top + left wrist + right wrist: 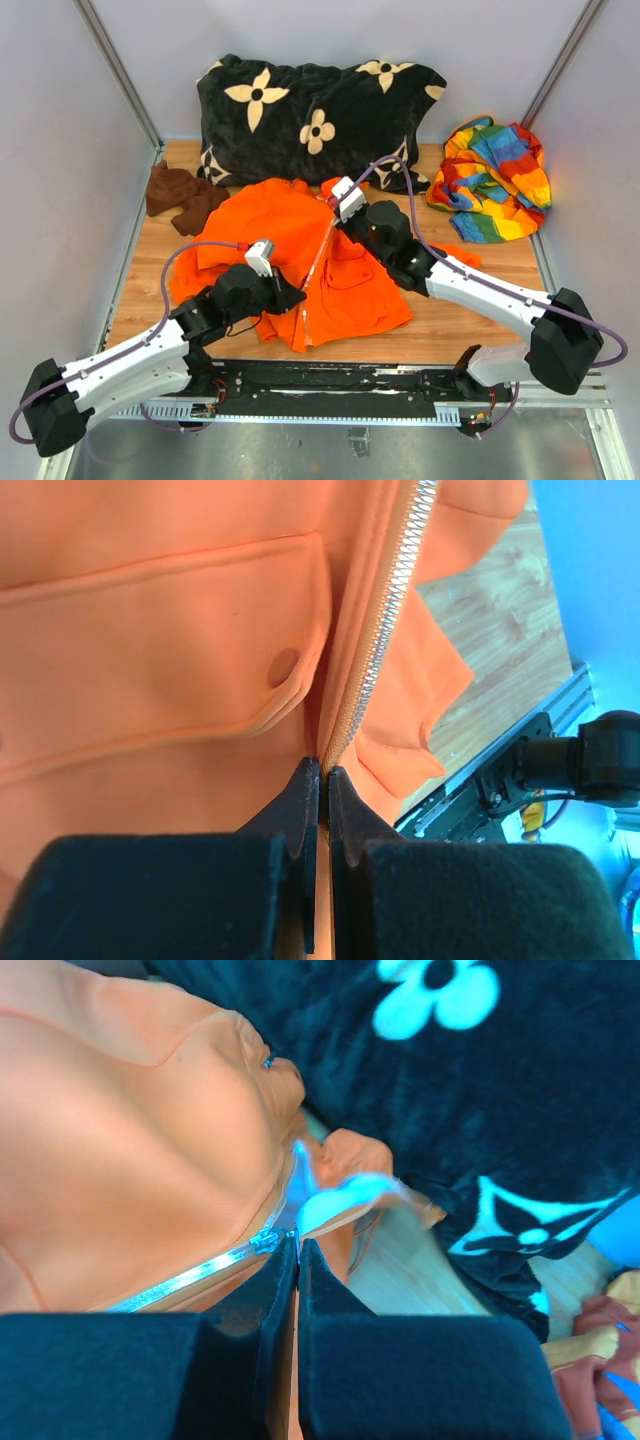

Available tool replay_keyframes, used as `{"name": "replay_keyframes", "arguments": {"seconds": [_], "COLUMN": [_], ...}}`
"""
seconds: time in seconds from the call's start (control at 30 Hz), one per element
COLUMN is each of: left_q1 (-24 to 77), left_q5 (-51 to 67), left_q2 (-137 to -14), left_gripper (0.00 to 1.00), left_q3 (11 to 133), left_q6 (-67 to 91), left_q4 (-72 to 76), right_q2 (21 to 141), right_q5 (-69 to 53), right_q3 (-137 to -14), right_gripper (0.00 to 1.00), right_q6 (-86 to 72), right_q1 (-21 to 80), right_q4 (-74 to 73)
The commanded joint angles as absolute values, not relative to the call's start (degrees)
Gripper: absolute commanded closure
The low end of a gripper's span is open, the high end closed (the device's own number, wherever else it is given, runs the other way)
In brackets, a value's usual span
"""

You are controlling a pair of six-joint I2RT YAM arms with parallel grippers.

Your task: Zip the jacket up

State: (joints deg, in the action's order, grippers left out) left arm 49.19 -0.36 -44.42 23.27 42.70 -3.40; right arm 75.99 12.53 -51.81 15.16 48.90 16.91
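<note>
Left jaws are pinching the jacket [270, 215] at its zipper edge; the zipper [384, 630] is running away toward the right jaws, which are clamping its slider [265, 1242].

On the table [470, 320], jacket [270, 215] centre, cushion [320, 110] behind, cloth [495, 180] right.

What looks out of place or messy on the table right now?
Nothing is spilled or damaged. The jacket lies rumpled and skewed, its zipper running diagonally, with the left gripper and right gripper each shut on that seam. The rainbow cloth sits crumpled at the far right.
</note>
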Motion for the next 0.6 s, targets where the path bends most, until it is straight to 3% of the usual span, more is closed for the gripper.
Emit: {"name": "replay_keyframes", "arguments": {"seconds": [0.0, 0.23, 0.27, 0.37, 0.43, 0.57], "left_q1": [49.4, 48.9, 49.0, 49.0, 49.0, 49.0], "left_q5": [-5.2, -14.9, -14.8, -13.1, -11.9, -9.7], "left_q2": [-41.6, -45.1, -45.7, -45.8, -45.7, -48.1], "left_gripper": [1.0, 0.98, 0.92, 0.56, 0.39, 0.25], "left_q3": [21.7, 25.9, 27.0, 31.1, 34.0, 40.5], "left_q6": [44.0, 42.4, 41.3, 37.6, 35.6, 31.4], "left_q4": [-14.6, -17.8, -17.1, -13.6, -11.1, -7.9], "right_q2": [74.5, 69.2, 68.2, 65.3, 64.0, 62.2], "right_q5": [18.5, 13.0, 11.6, 8.4, 7.3, 6.0], "right_q3": [-56.5, -55.6, -55.1, -53.9, -53.2, -51.2], "right_gripper": [0.99, 0.99, 0.99, 0.99, 0.99, 0.99], "right_q6": [17.2, 17.6, 17.5, 16.5, 16.2, 15.4], "right_q1": [45.1, 45.0, 45.0, 45.6, 46.4, 48.0], "right_q4": [22.7, 19.2, 18.5, 15.4, 13.6, 12.5]}}
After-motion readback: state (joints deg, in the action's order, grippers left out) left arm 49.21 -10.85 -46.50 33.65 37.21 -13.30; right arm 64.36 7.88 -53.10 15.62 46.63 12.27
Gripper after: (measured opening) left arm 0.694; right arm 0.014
